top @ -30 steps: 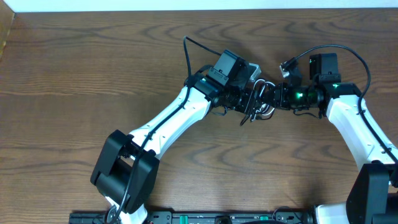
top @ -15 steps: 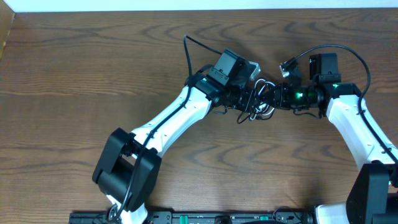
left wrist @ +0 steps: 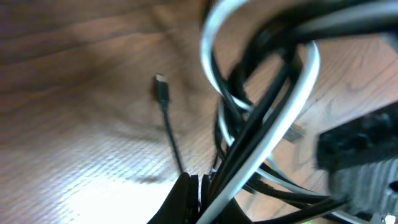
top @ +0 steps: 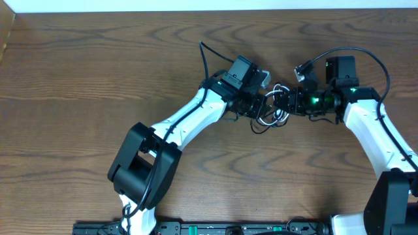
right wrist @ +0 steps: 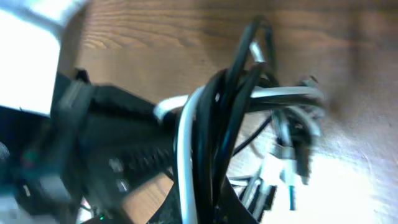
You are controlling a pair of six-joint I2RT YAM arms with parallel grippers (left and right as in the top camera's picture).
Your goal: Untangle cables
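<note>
The cables (top: 277,115), several black cords and one white, hang as a knotted bundle between my two grippers above the middle of the table. My left gripper (top: 262,104) is shut on the bundle's left side, and in the left wrist view its fingers (left wrist: 186,198) pinch black and white strands (left wrist: 264,121). A loose black end with a small plug (left wrist: 161,84) lies on the wood. My right gripper (top: 292,101) is shut on the bundle's right side. In the right wrist view the cords (right wrist: 202,127) rise from its jaws and several plug ends (right wrist: 292,171) dangle to the right.
Thick black wires (top: 356,53) loop from the right arm's camera, and another (top: 208,55) runs behind the left wrist. The brown wooden table (top: 98,78) stretches to the left and front. A pale wall edge (top: 196,5) borders the far side.
My left gripper has closed onto the cable bundle. The left arm's elbow has swung to the right. The right arm has stayed put.
</note>
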